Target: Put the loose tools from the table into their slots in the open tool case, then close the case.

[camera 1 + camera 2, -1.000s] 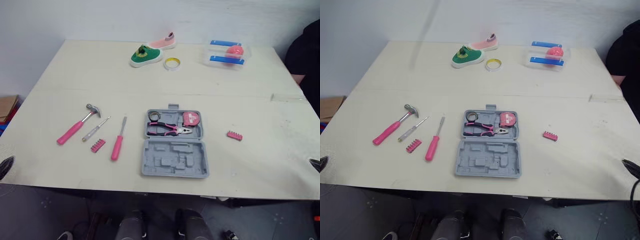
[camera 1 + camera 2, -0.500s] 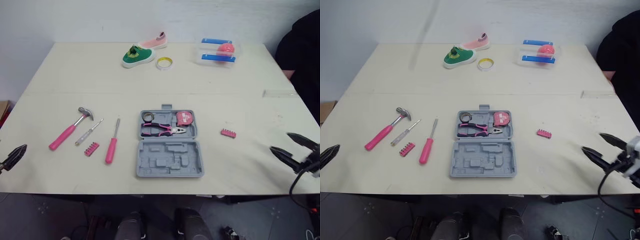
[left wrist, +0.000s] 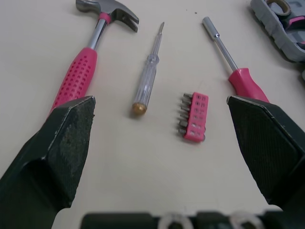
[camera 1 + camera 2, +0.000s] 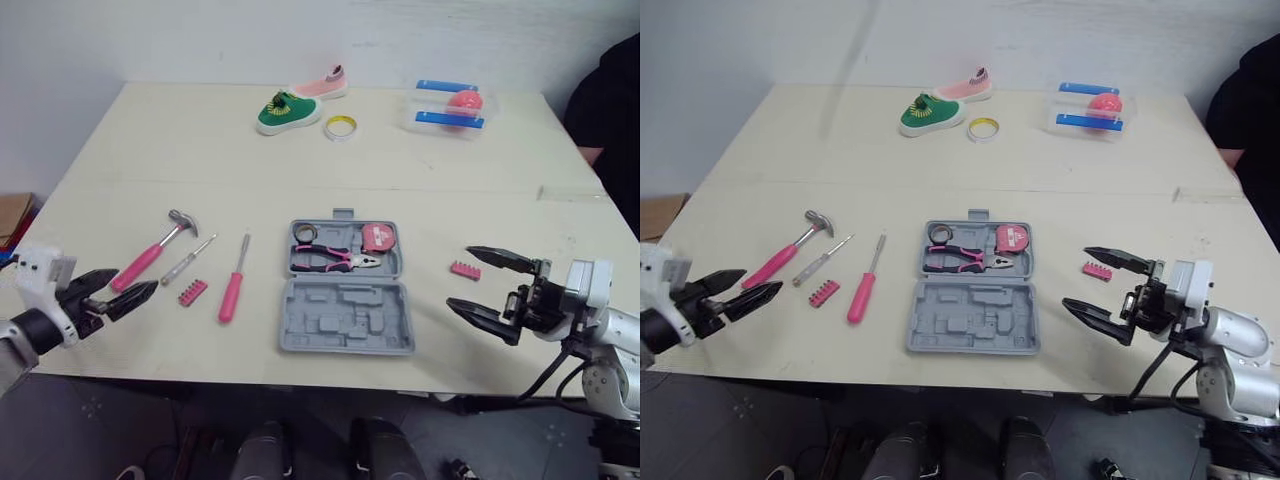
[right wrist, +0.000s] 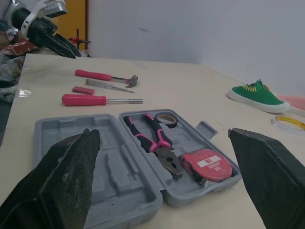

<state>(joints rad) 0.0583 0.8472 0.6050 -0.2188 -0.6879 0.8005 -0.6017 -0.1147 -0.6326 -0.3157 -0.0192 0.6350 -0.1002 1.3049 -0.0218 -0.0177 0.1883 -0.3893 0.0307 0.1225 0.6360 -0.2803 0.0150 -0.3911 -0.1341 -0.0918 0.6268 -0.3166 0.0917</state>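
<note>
The grey tool case [image 4: 347,318] lies open at the table's middle, holding pink-handled pliers [image 4: 335,259], a pink tape measure [image 4: 380,238] and a small tape roll [image 4: 306,232]. Left of it lie a pink hammer [image 4: 155,249], a clear-handled screwdriver [image 4: 190,259], a pink screwdriver [image 4: 235,280] and a pink bit holder [image 4: 193,292]. Another pink bit holder [image 4: 464,270] lies right of the case. My left gripper [image 4: 137,280] is open, just before the hammer's handle. My right gripper [image 4: 1075,276] is open beside the right bit holder, its fingers higher than it.
At the far side stand a green shoe [image 4: 290,110], a pink shoe [image 4: 325,84], a yellow tape ring [image 4: 343,127] and a clear box [image 4: 450,105] with blue bars and a pink ball. A person in dark clothing [image 4: 615,110] is at the right edge.
Both grippers have moved inward from the table's sides, the left toward the hammer, the right toward the right bit holder. The camera has shifted slightly. The tools lie unmoved.
</note>
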